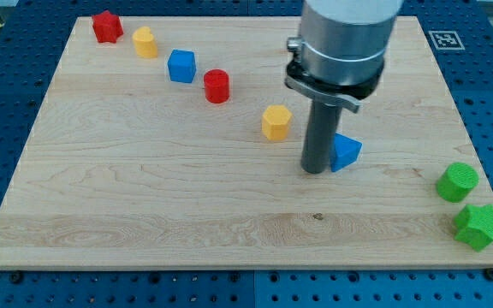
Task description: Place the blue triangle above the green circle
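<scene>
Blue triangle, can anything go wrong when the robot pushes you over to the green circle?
Maybe, yes. My tip sits against the view's left side of the blue triangle, whose slanted sides could let it turn or slip off the tip instead of sliding straight. The green circle and green star lie close to the board's right edge, so a push that runs too far might bump the circle out of place or send a block off the board.
</scene>
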Available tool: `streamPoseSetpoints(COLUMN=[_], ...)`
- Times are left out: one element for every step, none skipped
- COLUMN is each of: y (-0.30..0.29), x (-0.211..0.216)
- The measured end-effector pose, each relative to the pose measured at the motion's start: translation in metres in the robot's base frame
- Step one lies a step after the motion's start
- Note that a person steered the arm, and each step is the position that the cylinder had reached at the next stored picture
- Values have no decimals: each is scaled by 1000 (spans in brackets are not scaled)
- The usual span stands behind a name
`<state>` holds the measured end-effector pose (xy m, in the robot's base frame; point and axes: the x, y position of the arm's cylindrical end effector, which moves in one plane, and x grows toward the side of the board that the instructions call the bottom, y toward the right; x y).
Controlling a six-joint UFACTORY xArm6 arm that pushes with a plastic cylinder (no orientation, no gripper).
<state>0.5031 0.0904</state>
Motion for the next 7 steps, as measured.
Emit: streamPoseSetpoints(y=[28, 50, 27, -8, -2, 9, 24], x=[0, 0, 0, -7, -19, -19, -29])
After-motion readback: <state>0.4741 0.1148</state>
